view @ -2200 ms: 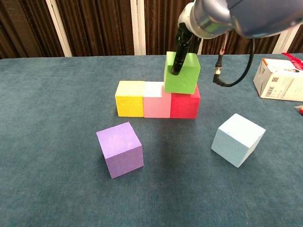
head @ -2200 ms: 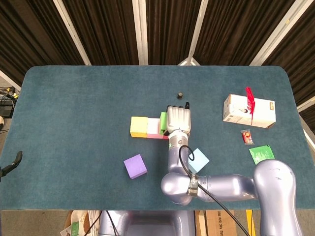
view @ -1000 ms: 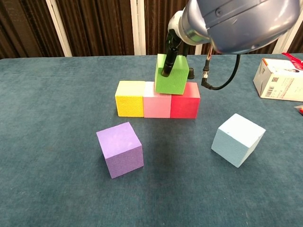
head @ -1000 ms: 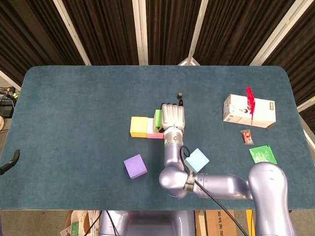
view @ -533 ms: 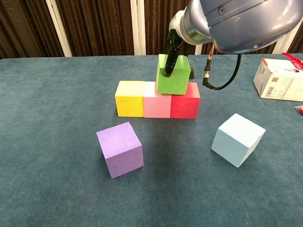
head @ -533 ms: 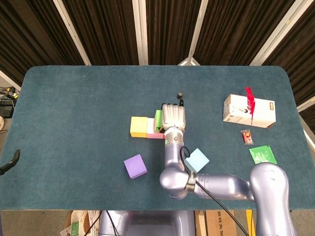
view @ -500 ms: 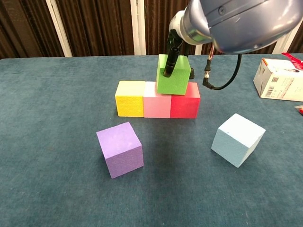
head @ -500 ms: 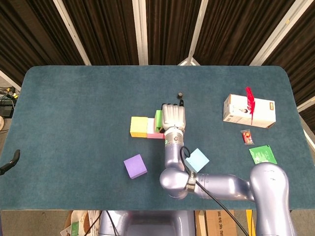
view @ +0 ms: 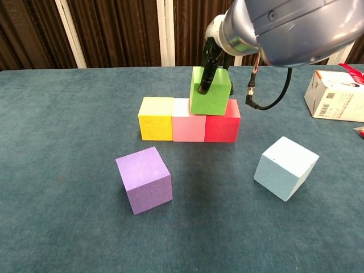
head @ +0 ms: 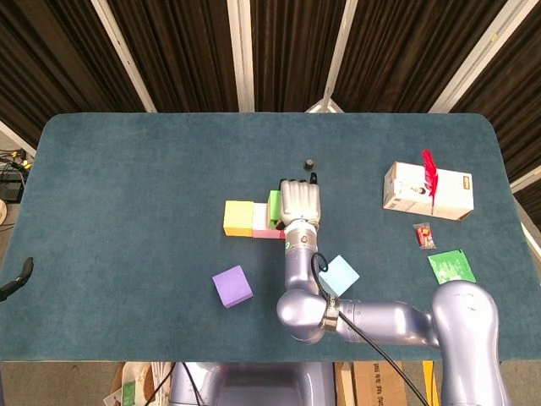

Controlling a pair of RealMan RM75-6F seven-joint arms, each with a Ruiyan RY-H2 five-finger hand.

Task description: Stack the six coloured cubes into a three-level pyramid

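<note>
Yellow, pink and red cubes form a row mid-table. My right hand holds a green cube from its right side, a dark finger down its front face. That cube sits slightly tilted over the seam between pink and red. In the head view the right hand covers the red cube and most of the green cube. A purple cube lies front left and a light blue cube front right. Only a dark curved tip, perhaps of my left hand, shows off the table's left edge.
A white box with a red ribbon stands at the right. Near it lie a small red packet and a green packet. A small black knob sits behind the row. A black cable hangs from the right wrist.
The right hand carried the green cube left, from above the red cube to over the pink-red seam. In the last half second it edged slightly right.
</note>
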